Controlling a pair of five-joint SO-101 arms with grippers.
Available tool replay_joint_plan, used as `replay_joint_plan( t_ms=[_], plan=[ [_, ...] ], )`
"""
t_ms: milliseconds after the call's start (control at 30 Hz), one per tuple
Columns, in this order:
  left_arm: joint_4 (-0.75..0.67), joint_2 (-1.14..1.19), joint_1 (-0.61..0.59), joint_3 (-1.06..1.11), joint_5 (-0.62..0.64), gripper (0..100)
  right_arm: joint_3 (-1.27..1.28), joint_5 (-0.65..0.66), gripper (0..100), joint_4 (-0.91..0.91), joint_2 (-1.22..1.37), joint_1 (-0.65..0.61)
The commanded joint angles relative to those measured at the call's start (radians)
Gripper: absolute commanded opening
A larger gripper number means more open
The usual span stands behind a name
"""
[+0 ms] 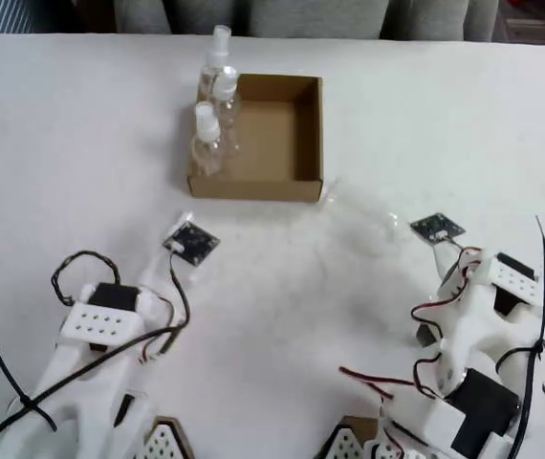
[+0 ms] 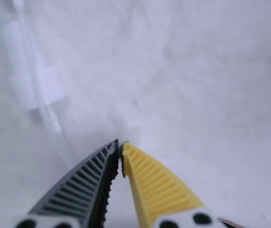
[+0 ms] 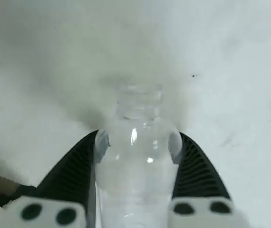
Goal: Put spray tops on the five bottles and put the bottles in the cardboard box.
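On the left, your left gripper (image 2: 120,145) is pinched closed on nothing, tips together just over the table (image 1: 62,143). A spray top (image 2: 50,85) lies on the table just ahead of those tips and off to one side. Its thin tube (image 2: 54,126) trails back toward the gripper.

At the far middle sits the box (image 1: 306,124), with three capped bottles (image 1: 207,139) standing along its left wall. Whether the farthest one is inside, I cannot tell.

On the right, your right gripper (image 3: 139,137) clasps a bare bottle (image 3: 138,161) by the shoulders. Its threaded neck (image 3: 138,102) pokes out past the fingertips toward the table.

This looks like the capping step for a fourth bottle. Spread the left jaws first, then take the top by its head, not the tube. Hold the right arm quiet and tip the neck up so the tube can drop in straight. Seat the collar square before twisting, since the clear plastic will likely slip under a light squeeze.
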Motion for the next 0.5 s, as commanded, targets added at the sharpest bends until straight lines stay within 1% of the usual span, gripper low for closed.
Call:
replay_joint_plan(
  t_ms=[0,133,233,333,467],
  plan=[
    [-0.020,-0.016,0.008,0.002,-0.002,2,-0.172,-0.028,1.9,0.131,-0.001,0.038],
    [-0.020,-0.016,0.008,0.002,-0.002,2,-0.381,-0.181,1.9,0.271,-0.001,0.105],
    [-0.020,-0.016,0.008,0.002,-0.002,2,-0.457,-0.272,1.9,0.328,-0.002,0.143],
    [-0.020,-0.016,0.008,0.002,-0.002,2,-0.446,-0.293,1.9,0.363,-0.002,0.154],
    [-0.020,-0.016,0.008,0.002,-0.002,2,-0.351,-0.295,1.9,0.334,-0.002,0.154]
  ],
)
